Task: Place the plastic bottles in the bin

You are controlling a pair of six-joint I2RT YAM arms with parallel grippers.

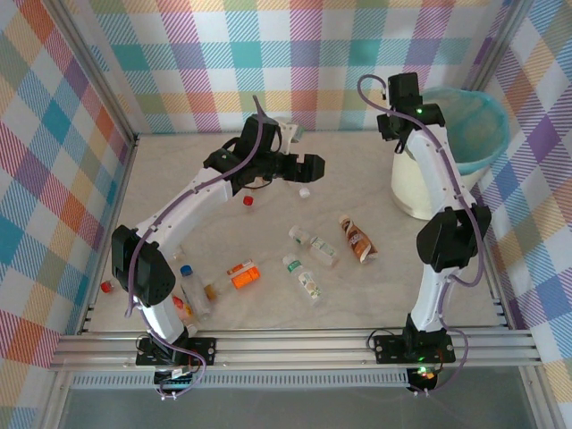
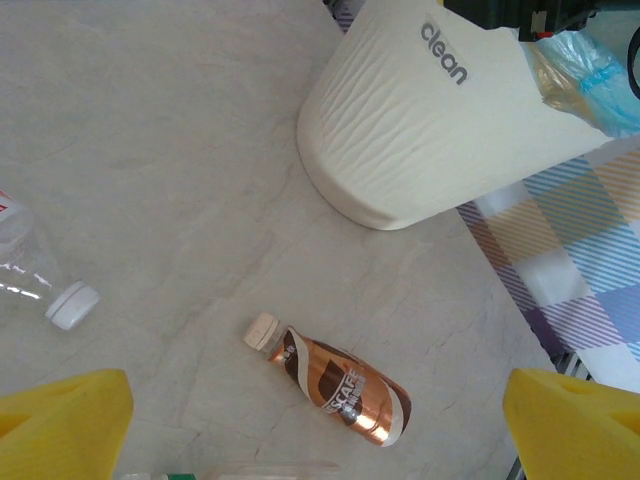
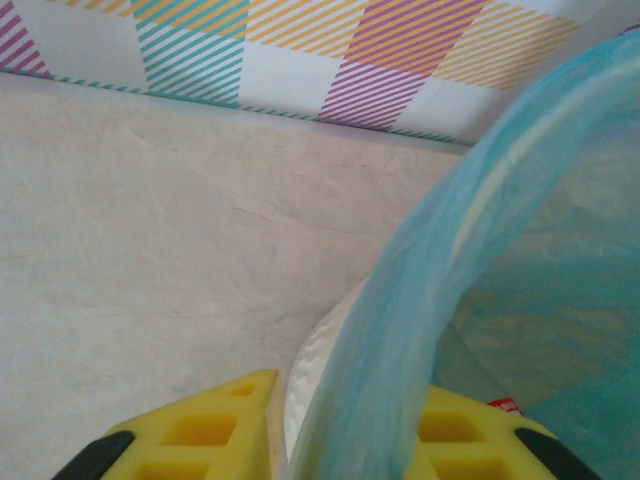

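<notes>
The right gripper (image 3: 335,445) is clamped on the rim of the bin (image 1: 422,192), with bare counter (image 3: 150,250) beside it. The left gripper (image 2: 320,430) hangs with its jaws wide apart, and a brown bottle (image 2: 335,385) lies ahead of it on open counter.

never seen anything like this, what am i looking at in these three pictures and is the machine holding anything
This is a robot with a left arm and a right arm, bolted to the near edge of a table. Each ends in a two-fingered pincer with yellow pads. The wide picture comes from a fixed camera above and behind them. The other two come from a camera on each wrist. Small plastic bottles lie scattered on the table, among them a brown-labelled bottle. The cream bin with its blue liner stands at the far right. The left pincer is open over the table and holds nothing. The right pincer is closed on the bin's lined rim.
</notes>
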